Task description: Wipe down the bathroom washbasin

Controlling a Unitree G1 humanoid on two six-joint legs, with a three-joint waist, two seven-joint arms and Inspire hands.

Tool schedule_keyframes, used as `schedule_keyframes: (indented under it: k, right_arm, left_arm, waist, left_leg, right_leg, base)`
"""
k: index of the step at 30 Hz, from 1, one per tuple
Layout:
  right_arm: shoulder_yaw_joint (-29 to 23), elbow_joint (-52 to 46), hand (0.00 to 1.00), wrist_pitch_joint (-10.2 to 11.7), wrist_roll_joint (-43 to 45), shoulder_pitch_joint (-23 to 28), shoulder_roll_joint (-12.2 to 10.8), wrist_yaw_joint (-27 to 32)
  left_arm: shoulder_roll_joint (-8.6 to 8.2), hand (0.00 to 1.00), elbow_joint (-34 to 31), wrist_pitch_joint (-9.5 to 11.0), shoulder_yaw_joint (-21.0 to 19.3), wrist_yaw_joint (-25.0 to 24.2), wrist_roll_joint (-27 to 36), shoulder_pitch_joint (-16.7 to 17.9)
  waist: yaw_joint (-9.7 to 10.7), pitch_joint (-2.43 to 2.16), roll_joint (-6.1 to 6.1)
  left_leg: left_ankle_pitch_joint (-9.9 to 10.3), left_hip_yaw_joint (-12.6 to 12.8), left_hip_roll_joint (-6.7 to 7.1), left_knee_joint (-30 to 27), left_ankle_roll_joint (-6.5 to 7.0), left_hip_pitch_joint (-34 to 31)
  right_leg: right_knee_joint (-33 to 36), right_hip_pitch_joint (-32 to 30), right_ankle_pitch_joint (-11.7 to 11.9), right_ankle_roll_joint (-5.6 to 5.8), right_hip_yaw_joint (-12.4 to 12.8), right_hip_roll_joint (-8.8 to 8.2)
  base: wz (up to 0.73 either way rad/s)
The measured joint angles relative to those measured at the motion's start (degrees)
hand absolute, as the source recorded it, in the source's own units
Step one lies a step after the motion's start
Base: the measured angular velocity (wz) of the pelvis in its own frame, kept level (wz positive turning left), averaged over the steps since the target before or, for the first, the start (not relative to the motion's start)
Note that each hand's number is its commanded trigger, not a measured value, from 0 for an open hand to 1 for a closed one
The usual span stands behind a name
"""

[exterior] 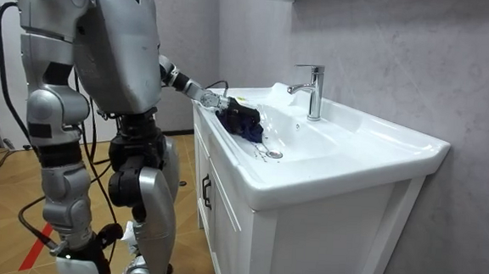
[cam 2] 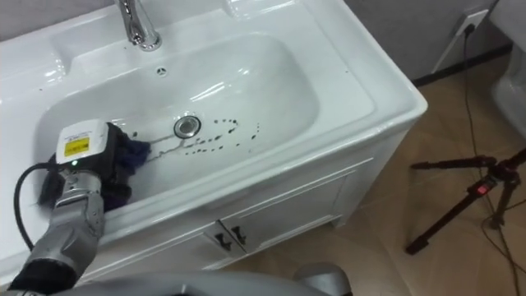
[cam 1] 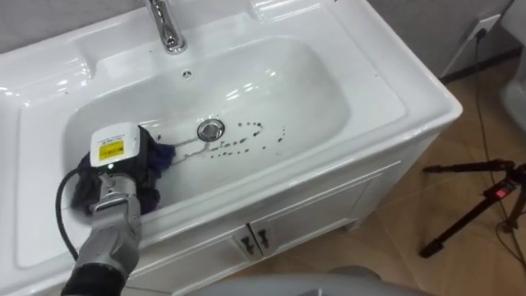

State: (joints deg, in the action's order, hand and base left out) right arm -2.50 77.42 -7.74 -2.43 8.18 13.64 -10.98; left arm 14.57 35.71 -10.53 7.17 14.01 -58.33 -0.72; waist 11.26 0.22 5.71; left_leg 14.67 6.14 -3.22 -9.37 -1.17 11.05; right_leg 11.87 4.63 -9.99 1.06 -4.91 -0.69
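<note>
Left hand [cam 1: 130,161] on crumpled blue cloth [cam 1: 162,155], glossy white basin [cam 1: 316,90]

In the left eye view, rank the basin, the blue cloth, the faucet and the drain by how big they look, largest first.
1. basin
2. blue cloth, partly covered
3. faucet, cut off by the view's top edge, so its rank against the cloth is unsure
4. drain

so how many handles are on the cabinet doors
2: the left handle and right handle sit side by side where the cabinet doors meet, below the basin.
</note>
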Motion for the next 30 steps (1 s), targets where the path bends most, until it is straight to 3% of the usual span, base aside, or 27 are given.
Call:
schedule_keyframes:
  k: [7,10,17,22,30]
  right_arm:
    - [-1.2,-0.1,0.0,0.0,-0.1,-0.9,0.3,1.6]
    - [-1.0,0.3,0.0,-0.4,-0.3,-1.3,0.7,1.8]
    - [-1.0,0.1,0.0,-2.3,-0.5,-2.1,1.2,2.1]
    - [-1.1,0.1,0.0,-2.6,-1.0,-2.7,1.2,2.9]
    - [-0.8,-0.2,0.0,-4.0,-1.8,-5.1,1.2,5.5]
  left_arm:
    - [-0.22,1.0,2.1,-0.5,0.0,-2.4,0.9,-2.2]
    - [-0.64,1.0,5.7,-1.0,0.8,-2.3,3.2,-4.9]
    - [-1.66,1.0,13.2,-1.5,0.9,-2.3,15.1,-11.4]
    - [-3.03,1.0,17.4,-0.9,0.6,-2.0,22.3,-15.0]
    - [-4.65,1.0,23.2,1.0,0.4,-1.0,38.0,-19.8]
  waist:
    - [1.1,0.07,0.52]
    - [1.6,0.16,0.71]
    - [2.9,0.22,1.17]
    - [3.4,0.26,0.69]
    - [3.9,0.18,-0.28]
  left_leg:
    - [0.0,1.2,0.0,-0.1,0.0,-0.5]
    - [0.0,1.5,0.14,-0.2,0.0,-1.0]
    - [-0.2,2.9,0.41,-0.3,0.26,-2.5]
    - [-0.4,3.4,1.57,-0.3,0.56,-2.9]
    - [-0.5,4.9,1.99,-0.4,0.76,-3.5]
  right_leg:
    - [0.7,-1.5,0.0,0.02,0.3,-0.1]
    - [0.9,-1.8,-0.1,0.1,0.4,-0.22]
    - [4.1,-5.5,-0.9,-0.05,2.1,-0.39]
    - [7.8,-8.3,-2.8,0.33,3.2,-1.29]
    - [9.7,-10.4,-3.1,0.36,4.2,-1.7]
  base:
    - [-0.04]
    - [0.0]
    - [-0.12]
    - [-0.04]
    - [-0.07]
